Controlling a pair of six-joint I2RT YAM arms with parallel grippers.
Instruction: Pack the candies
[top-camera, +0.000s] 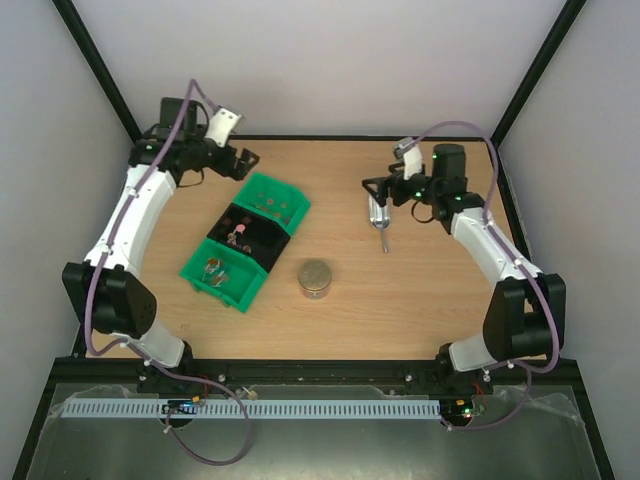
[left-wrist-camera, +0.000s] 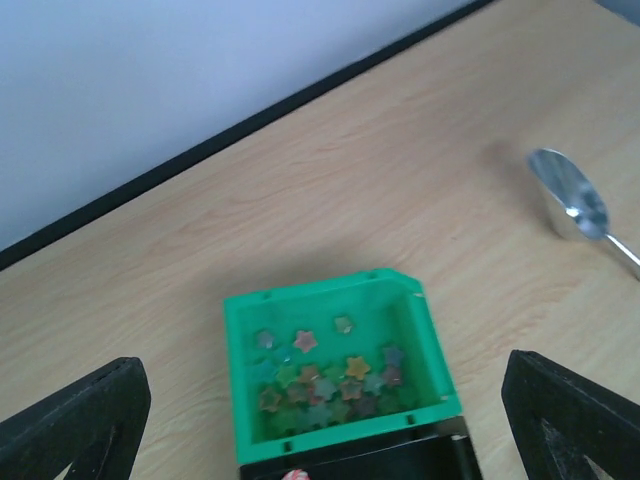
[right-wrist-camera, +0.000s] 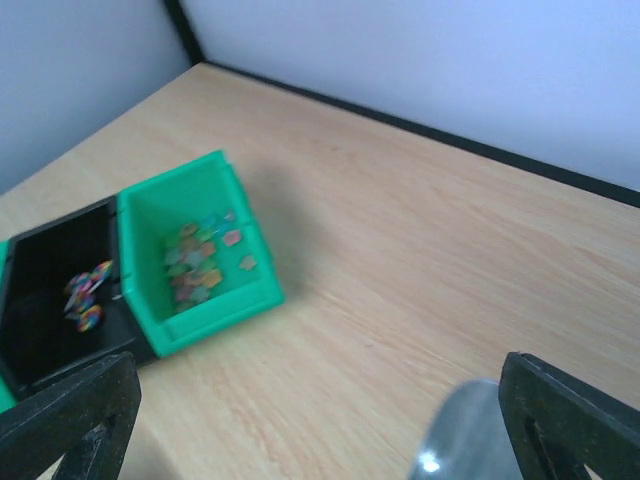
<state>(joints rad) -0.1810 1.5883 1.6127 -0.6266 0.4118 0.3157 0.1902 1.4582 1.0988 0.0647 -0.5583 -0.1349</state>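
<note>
The candies lie in three bins set in a slanted row. Small star-shaped candies (left-wrist-camera: 330, 380) in mixed colours fill the far green bin (top-camera: 290, 195). A few striped candies (right-wrist-camera: 85, 295) sit in the black middle bin (top-camera: 262, 240), and a few more (top-camera: 213, 266) in the near green bin (top-camera: 240, 290). My left gripper (top-camera: 243, 160) hangs open just behind the far green bin, holding nothing. Over the bowl end of the metal scoop (top-camera: 379, 215), which lies on the table, my right gripper (top-camera: 383, 190) stands open and empty.
A small round jar (top-camera: 315, 277) stands on the wooden table (top-camera: 430, 290) right of the near green bin. The scoop (left-wrist-camera: 572, 205) shows at the right of the left wrist view. A black frame and white walls close in the table.
</note>
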